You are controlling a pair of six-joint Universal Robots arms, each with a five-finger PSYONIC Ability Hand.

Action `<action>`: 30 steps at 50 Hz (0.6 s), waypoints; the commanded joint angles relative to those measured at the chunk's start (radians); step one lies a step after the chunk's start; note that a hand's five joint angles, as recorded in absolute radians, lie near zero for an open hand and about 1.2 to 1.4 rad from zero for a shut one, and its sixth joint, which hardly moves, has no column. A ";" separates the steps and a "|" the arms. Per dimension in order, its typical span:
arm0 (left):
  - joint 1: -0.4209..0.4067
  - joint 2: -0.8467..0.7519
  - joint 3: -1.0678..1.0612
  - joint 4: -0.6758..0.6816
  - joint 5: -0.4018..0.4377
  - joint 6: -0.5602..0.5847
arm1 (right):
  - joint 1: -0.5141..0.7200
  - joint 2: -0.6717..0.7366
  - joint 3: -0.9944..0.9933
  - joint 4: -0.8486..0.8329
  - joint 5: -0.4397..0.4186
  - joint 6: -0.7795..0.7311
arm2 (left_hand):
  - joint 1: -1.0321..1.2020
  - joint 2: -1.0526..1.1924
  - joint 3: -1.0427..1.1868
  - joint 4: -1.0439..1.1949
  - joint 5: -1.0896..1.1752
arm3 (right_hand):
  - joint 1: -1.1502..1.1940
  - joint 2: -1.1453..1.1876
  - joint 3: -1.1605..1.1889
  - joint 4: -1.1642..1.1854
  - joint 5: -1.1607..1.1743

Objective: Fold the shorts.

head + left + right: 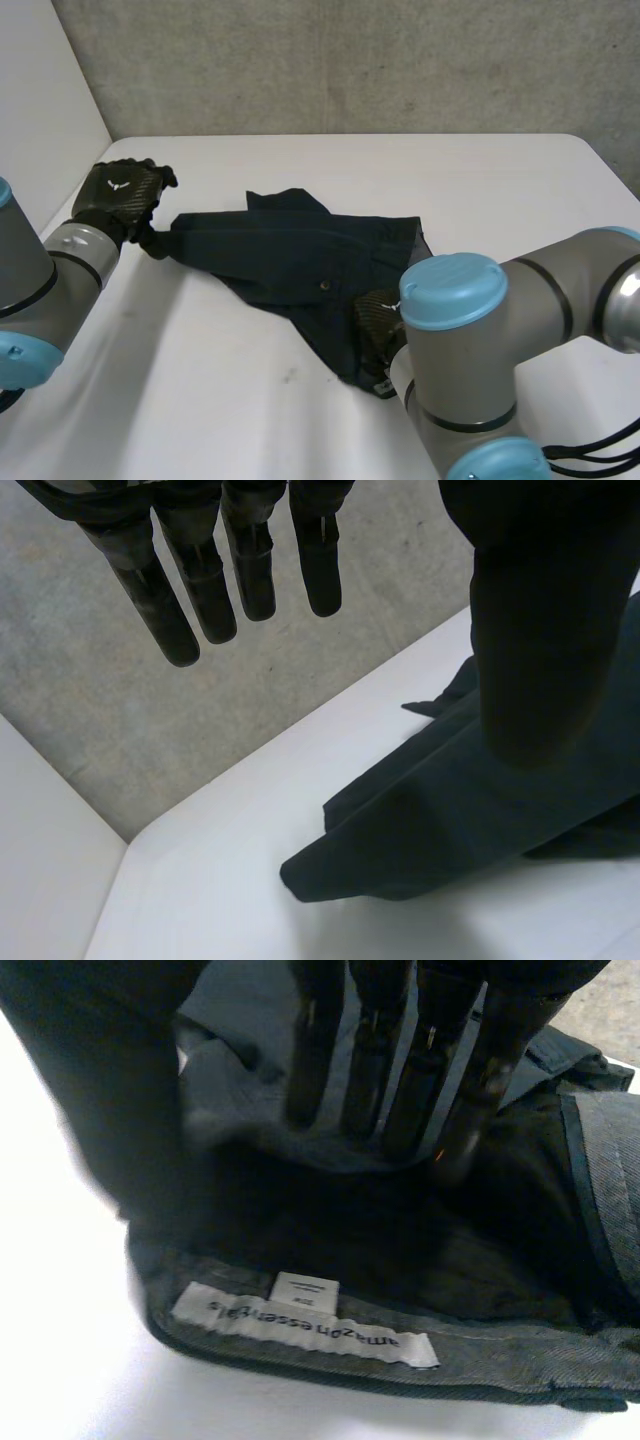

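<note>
**Shorts on desk: left hand released, right hand on waistband**

Dark navy shorts [300, 250] lay spread and rumpled mid-desk [200, 400], not folded neatly. One end was drawn out to a narrow point toward the left arm's side. A loose flap stuck up along the far edge.

Left hand [122, 196] sat right at that pointed end. In the left wrist view its fingers [210, 590] were straight and spread, clear of the cloth, with nothing between them, so it was released. The cloth's corner lay flat on the desk below the palm.

Right hand [378, 330] was down on the near edge of the shorts, at the waistband [500, 1360]. The waistband was turned open there, with a white label [300, 1325] showing just beside the hand. I couldn't tell whether that hand gripped the fabric or only rested on it.
</note>
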 commanded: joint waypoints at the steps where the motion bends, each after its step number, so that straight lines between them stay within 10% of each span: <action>1: 0.017 -0.058 0.023 0.004 0.063 0.005 | -0.012 -0.002 -0.013 -0.037 0.010 -0.039 | 0.003 0.021 0.017 0.024 0.032 | 0.706 0.621 0.649 0.650 0.684; 20: -0.001 -0.244 0.118 0.010 0.089 0.118 | -0.142 -0.397 0.067 -0.031 -0.013 -0.310 | 0.015 0.033 0.029 0.035 0.043 | 0.706 0.621 0.649 0.650 0.684; 30: -0.062 -0.334 0.228 -0.001 0.084 0.153 | -0.180 -0.449 0.095 -0.020 -0.042 -0.399 | 1.001 1.019 1.015 1.021 1.029 | 0.706 0.621 0.649 0.650 0.684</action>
